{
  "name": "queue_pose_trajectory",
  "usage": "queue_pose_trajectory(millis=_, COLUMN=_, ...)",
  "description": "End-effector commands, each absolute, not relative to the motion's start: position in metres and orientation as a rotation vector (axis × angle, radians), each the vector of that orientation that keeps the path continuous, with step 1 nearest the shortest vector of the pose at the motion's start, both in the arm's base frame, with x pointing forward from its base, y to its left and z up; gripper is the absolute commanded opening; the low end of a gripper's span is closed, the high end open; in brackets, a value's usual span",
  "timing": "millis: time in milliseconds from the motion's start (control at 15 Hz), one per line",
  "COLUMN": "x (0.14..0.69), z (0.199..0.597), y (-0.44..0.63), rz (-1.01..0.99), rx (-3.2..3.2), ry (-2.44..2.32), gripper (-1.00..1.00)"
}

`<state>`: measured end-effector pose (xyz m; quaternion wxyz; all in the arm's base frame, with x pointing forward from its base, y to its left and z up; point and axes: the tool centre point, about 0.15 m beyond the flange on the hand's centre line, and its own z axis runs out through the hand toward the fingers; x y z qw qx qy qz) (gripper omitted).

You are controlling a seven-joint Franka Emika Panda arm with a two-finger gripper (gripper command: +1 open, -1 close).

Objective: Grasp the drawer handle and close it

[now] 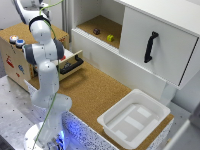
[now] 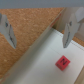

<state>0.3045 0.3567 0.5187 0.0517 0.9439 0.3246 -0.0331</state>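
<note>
The gripper hangs wide open, holding nothing, above a red block. The drawer stands pulled out from the wooden box; its drawer handle needs 2 fingers squarely astride it.

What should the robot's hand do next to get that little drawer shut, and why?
Probably lower toward the drawer handle. The drawer stands pulled out of the wooden box, and in the wrist view the gripper is open over cork and the drawer's white floor with a red block, holding nothing.
</note>
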Motion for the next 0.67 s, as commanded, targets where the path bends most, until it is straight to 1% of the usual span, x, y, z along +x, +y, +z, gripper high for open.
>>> queue_pose_trajectory(millis=0, x=0.308, z=0.486, y=0.261, rz=0.106, rx=3.02, ry=1.101, gripper=1.0)
queue_pose_trajectory(millis=267, x=0.31, z=0.472, y=0.196, rz=0.075, rx=3.093, ry=0.865, gripper=1.0)
queue_pose_trajectory(millis=600, x=0.306, z=0.442, y=0.135, rz=0.031, rx=3.184, ry=0.458, gripper=1.0)
